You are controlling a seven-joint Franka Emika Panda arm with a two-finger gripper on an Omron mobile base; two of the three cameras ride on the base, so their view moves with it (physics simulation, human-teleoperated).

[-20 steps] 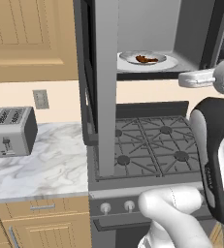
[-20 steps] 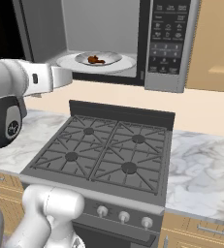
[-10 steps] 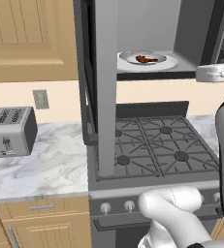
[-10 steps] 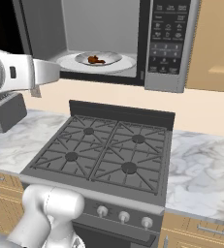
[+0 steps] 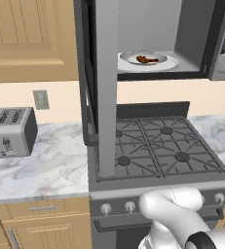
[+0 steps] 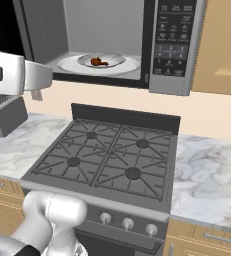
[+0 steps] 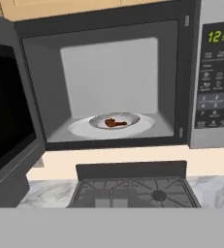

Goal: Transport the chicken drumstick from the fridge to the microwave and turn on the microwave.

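Note:
The microwave (image 6: pixel 152 45) hangs above the stove with its door (image 5: pixel 106 87) swung wide to the left. Inside, the reddish-brown chicken drumstick (image 5: pixel 145 60) (image 6: pixel 99 62) (image 7: pixel 114 123) lies on a white plate (image 6: pixel 115 58) on the turntable. In the hand view the button panel (image 7: pixel 215 82) is at the right and the door (image 7: pixel 7 126) at the left. My gripper (image 6: pixel 38 80) hovers in front of the opening, a good way out from the cavity. It is shut and holds nothing. The fridge is out of view.
A gas stove (image 5: pixel 158 146) (image 6: pixel 112 155) sits below the microwave. A silver-black toaster (image 5: pixel 9 131) (image 6: pixel 4 115) stands on the marble counter (image 5: pixel 50 165) to the left. Wooden cabinets (image 5: pixel 31 39) flank the microwave. The open door juts out over the stove's left side.
My hand has drawn back from the microwave opening, leftward in the right base view and out of the left base view. The drumstick and plate have stayed put.

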